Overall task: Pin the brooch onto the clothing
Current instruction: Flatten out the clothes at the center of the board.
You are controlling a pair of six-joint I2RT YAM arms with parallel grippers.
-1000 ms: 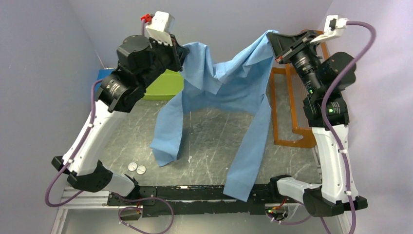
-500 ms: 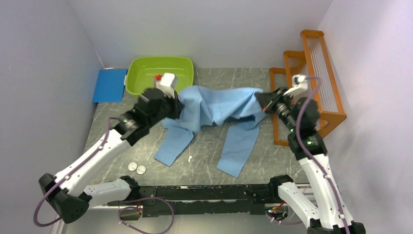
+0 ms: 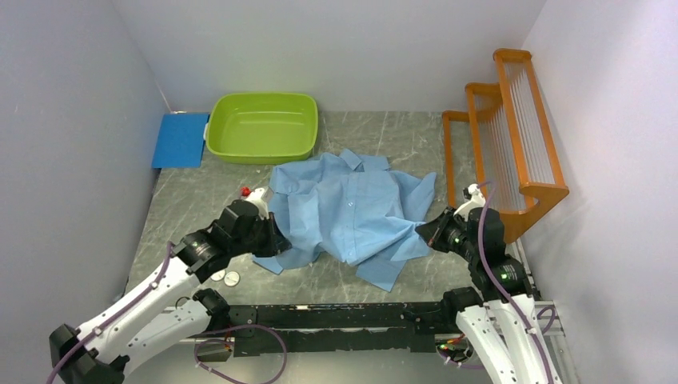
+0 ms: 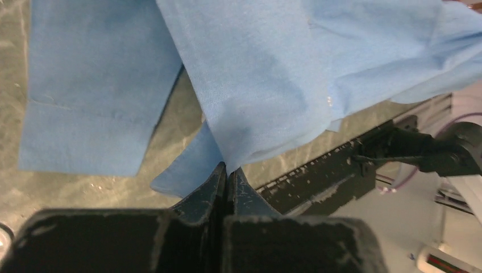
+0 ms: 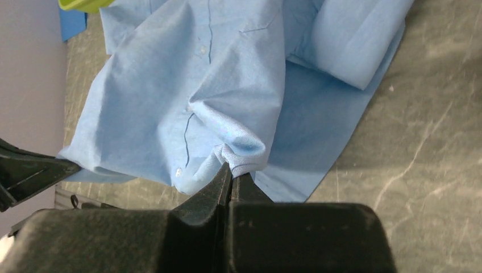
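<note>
The light blue shirt (image 3: 352,208) lies rumpled on the table, collar toward the green tub, button front up. My left gripper (image 3: 276,240) is shut on the shirt's near left edge; in the left wrist view its jaws (image 4: 227,169) pinch a fold of the cloth (image 4: 256,85). My right gripper (image 3: 426,232) is shut on the shirt's right edge; in the right wrist view its jaws (image 5: 232,170) pinch a bunched fold of the cloth (image 5: 170,96). Two small round silvery discs (image 3: 225,277) lie on the table near the left arm. I cannot tell whether they are the brooch.
A green tub (image 3: 260,98) stands at the back behind the collar. A blue pad (image 3: 180,138) lies at the back left. An orange rack (image 3: 512,136) stands along the right side. The black rail (image 3: 336,316) runs along the near edge.
Both arms have come down and toward the near edge. The shirt, held up hanging a second ago, now lies rumpled on the table. Both grippers still hold it.
</note>
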